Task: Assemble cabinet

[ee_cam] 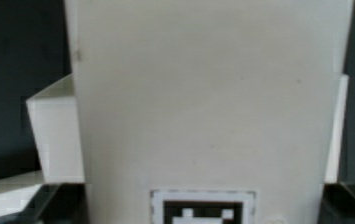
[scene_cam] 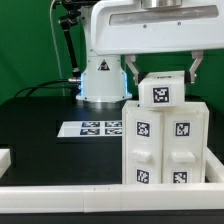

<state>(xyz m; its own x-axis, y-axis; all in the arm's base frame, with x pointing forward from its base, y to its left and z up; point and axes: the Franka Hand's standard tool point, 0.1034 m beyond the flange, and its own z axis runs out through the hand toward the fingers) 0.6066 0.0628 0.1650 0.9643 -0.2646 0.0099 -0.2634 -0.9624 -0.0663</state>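
The cabinet body (scene_cam: 165, 145) is a large white box with square tags on its front and stands upright at the exterior view's right. A smaller white block (scene_cam: 160, 92) with a tag on its front and another on its top rests on top of it. My gripper (scene_cam: 162, 76) comes down from above, with one finger on each side of this block, shut on it. In the wrist view the block (ee_cam: 200, 100) fills most of the picture, its top tag (ee_cam: 202, 208) lies between the jaws, and a white part of the body (ee_cam: 49, 130) shows behind it. Whether the block is seated is hidden.
The marker board (scene_cam: 98, 128) lies flat on the black table behind and to the exterior view's left of the cabinet. A white rail (scene_cam: 80, 195) runs along the front edge. A white piece (scene_cam: 5, 157) sits at the left edge. The robot base (scene_cam: 100, 80) stands behind.
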